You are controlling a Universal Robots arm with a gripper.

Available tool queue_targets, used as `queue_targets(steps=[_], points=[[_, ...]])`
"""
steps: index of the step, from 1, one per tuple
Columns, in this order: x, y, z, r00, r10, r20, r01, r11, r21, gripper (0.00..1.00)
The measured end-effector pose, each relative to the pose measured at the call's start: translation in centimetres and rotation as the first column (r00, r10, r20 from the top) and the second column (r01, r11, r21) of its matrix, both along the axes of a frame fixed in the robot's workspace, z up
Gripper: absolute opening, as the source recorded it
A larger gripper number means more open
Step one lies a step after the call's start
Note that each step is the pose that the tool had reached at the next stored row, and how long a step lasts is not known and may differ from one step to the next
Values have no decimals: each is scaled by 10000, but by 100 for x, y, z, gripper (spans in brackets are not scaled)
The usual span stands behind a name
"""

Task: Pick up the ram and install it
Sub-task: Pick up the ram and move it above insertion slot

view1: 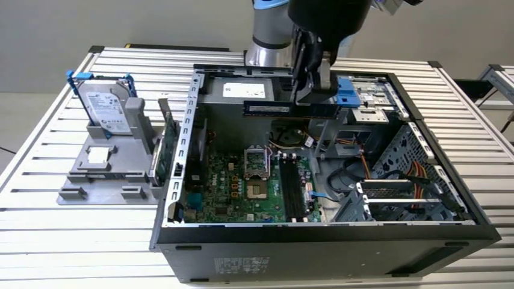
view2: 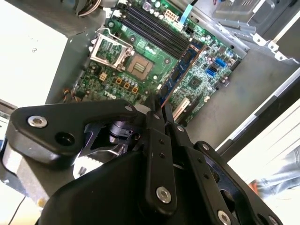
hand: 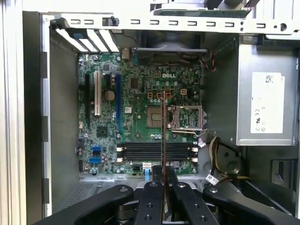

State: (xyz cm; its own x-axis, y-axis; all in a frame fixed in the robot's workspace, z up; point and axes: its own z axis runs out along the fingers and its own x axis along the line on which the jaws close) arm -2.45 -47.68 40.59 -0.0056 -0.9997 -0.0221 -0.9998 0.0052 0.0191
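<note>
The gripper (view1: 310, 99) is clenched on the ram (view1: 269, 109) — level, above the open case (view1: 321, 244) — over the motherboard (view1: 233, 186).

The ram (view1: 277, 108) is a long, thin, dark stick with a row of black chips. It is held level and on its long edge in the air, clamped near its middle between the fingers of the gripper (view1: 313, 99), with its ends reaching toward the exterior view's left and right. It hangs over the open computer case (view1: 191, 120), well clear of the memory slots (view1: 293, 186) below, and in the first wrist view the ram (hand: 162, 140) appears edge-on as a narrow line running out from the fingers.
</note>
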Motion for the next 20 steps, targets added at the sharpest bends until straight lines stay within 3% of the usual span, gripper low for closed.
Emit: queue_targets(steps=[20], points=[[262,0,0,10000,-87,0,87,10000,-9,0]])
